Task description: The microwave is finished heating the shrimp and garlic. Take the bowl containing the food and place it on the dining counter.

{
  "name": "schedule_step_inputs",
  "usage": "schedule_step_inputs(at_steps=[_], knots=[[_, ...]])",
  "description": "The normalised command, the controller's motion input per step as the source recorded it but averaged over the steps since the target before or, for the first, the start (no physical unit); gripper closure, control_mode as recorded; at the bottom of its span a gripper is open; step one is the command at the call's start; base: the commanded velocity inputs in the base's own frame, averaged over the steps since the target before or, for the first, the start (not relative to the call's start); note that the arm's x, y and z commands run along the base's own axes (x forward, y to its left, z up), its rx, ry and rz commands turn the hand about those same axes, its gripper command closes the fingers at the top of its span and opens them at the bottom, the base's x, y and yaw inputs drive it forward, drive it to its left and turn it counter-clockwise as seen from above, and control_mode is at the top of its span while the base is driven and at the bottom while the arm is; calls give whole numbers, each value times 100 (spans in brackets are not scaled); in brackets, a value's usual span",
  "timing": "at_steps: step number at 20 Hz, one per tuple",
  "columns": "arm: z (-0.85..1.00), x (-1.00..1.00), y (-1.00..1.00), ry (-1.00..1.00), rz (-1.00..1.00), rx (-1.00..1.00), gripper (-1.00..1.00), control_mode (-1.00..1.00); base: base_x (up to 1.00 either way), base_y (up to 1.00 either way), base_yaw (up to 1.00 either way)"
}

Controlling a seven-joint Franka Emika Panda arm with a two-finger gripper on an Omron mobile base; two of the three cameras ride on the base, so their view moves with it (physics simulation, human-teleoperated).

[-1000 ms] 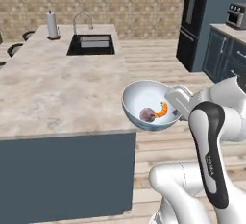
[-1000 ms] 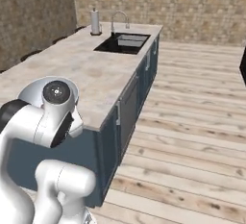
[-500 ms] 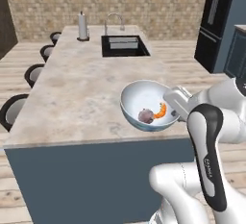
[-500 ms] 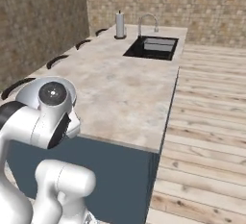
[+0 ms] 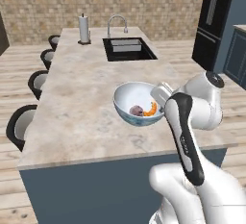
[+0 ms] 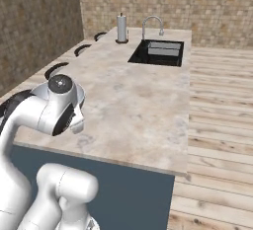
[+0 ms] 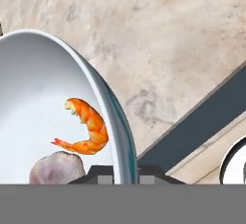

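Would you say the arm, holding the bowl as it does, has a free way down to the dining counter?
Probably yes. The gripper is shut on the rim of the bowl, which hangs over the dining counter. The stone beneath looks bare; the sink and the paper towel holder stand far off.

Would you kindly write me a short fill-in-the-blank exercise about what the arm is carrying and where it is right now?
1. The pincer is shut on the rim of the round white ____.
2. Inside lie a brownish-purple garlic bulb and a curved orange ____.
3. The load is over the beige marbled ____.
4. Beside the black inset sink stands a curved silver ____.

Missing words: bowl; shrimp; counter; faucet
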Motion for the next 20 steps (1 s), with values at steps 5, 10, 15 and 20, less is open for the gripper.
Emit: schedule_step_inputs(at_steps=[5, 10, 15, 20], knots=[[-40, 100, 0, 20, -19, 8, 100, -100, 0, 0, 0], [-41, 100, 20, 11, -21, 0, 100, -100, 0, 0, 0], [-60, 100, 25, 12, -17, -4, 100, -100, 0, 0, 0], [-90, 100, 2, 9, -6, -10, 100, -100, 0, 0, 0]])
